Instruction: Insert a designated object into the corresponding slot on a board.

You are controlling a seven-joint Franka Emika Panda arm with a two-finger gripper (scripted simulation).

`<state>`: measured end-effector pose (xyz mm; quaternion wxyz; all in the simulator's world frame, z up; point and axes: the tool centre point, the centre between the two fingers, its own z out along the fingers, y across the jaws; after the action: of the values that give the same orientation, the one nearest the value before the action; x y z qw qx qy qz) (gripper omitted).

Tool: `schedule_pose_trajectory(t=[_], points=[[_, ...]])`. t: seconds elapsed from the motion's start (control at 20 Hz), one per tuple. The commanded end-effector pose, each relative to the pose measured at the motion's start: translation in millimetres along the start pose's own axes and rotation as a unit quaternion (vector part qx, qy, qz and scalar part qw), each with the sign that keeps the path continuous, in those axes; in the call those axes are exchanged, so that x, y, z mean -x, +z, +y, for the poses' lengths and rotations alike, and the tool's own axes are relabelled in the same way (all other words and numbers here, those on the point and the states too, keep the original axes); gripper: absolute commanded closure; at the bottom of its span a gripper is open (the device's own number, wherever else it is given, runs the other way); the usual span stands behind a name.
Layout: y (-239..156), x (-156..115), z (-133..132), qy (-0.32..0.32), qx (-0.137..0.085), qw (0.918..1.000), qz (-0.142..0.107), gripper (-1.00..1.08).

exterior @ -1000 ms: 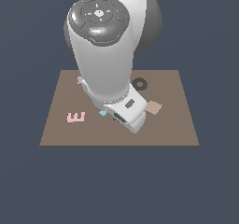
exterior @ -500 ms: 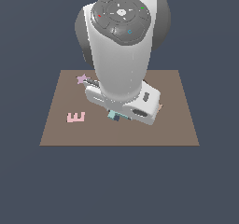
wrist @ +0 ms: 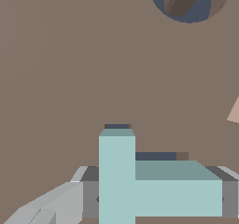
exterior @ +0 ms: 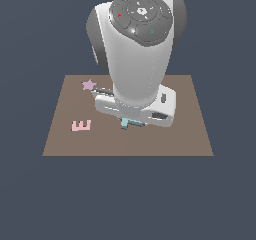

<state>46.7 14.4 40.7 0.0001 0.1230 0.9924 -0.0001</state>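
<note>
Pink E block (exterior: 81, 126) lies at left of centre on the brown board (exterior: 190, 139); lilac star (exterior: 89, 85) above it, toward the board's upper left corner. Centre frame: gripper (exterior: 131, 124) closed on the teal T block (exterior: 128, 123), arm body hiding most of it. Wrist view: T block (wrist: 140, 185) clamped between grey fingers (wrist: 88, 197), dark T slot (wrist: 156, 156) edges showing just beyond it. Dark O recess (wrist: 189, 3) farther off.
</note>
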Motion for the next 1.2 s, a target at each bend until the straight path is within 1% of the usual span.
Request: schedule_pose_trajectory(t=[0.0, 0.45, 0.7, 0.75, 1.15], points=[[-0.2, -0.7, 1.0, -0.009, 0.000, 1.0000, 0.000, 1.08], [0.6, -0.9, 0.8, -0.008, 0.000, 1.0000, 0.000, 1.08], [9.9, -0.8, 0.3, -0.006, 0.000, 1.0000, 0.000, 1.08], [9.9, -0.8, 0.3, -0.006, 0.000, 1.0000, 0.000, -0.92], [9.9, -0.8, 0.3, -0.006, 0.000, 1.0000, 0.000, -0.92]])
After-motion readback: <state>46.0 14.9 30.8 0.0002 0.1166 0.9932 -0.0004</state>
